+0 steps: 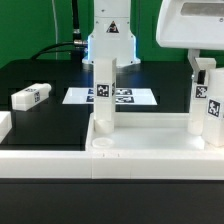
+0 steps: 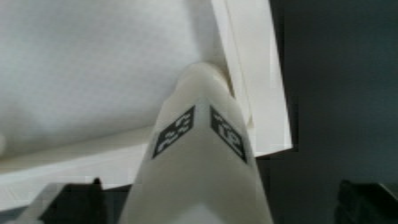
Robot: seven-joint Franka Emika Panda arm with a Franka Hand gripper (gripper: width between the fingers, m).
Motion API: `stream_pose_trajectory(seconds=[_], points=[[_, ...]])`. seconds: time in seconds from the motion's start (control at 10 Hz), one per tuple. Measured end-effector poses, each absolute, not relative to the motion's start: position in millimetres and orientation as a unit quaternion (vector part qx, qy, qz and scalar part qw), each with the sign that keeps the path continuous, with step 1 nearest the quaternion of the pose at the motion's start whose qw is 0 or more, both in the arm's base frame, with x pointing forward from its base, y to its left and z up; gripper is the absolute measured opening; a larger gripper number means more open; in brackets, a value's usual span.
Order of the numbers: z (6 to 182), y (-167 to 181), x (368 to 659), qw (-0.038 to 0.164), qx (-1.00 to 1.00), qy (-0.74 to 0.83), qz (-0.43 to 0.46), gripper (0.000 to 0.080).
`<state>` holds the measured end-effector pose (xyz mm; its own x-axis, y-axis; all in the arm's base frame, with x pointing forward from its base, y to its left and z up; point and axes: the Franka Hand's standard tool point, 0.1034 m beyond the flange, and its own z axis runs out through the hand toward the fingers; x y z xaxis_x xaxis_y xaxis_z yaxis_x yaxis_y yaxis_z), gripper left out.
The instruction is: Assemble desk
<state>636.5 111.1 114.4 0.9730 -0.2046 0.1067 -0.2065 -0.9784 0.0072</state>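
One leg (image 1: 103,95) stands fitted at the desk top's (image 1: 60,152) twelve o'clock edge; a second leg (image 1: 207,100) stands in its three o'clock corner, the pincer (image 2: 214,200) spread around it, probably unfinished. A third leg (image 1: 32,96) lies on the worktop (image 1: 45,72)

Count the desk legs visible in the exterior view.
4. One leg lies on the table at the exterior view's left; a second stands upright on the desk top; two more stand upright at the exterior view's right. Others may be hidden.
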Motion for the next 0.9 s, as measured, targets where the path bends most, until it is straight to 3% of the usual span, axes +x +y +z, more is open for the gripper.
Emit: stream_pose_trajectory(seconds=[0.4,0.6,0.7,0.8,0.9], points=[[114.4,108.8,636.8,0.019,0.998,0.004,0.052,0.0649],[114.3,107.2,637.0,0.02,0.998,0.023,0.051,0.04],[114.2,107.2,636.9,0.02,0.998,0.023,0.051,0.04],[114.0,107.2,636.7,0.02,0.998,0.023,0.051,0.029],[114.0,107.3,636.7,0.02,0.998,0.023,0.051,0.029]])
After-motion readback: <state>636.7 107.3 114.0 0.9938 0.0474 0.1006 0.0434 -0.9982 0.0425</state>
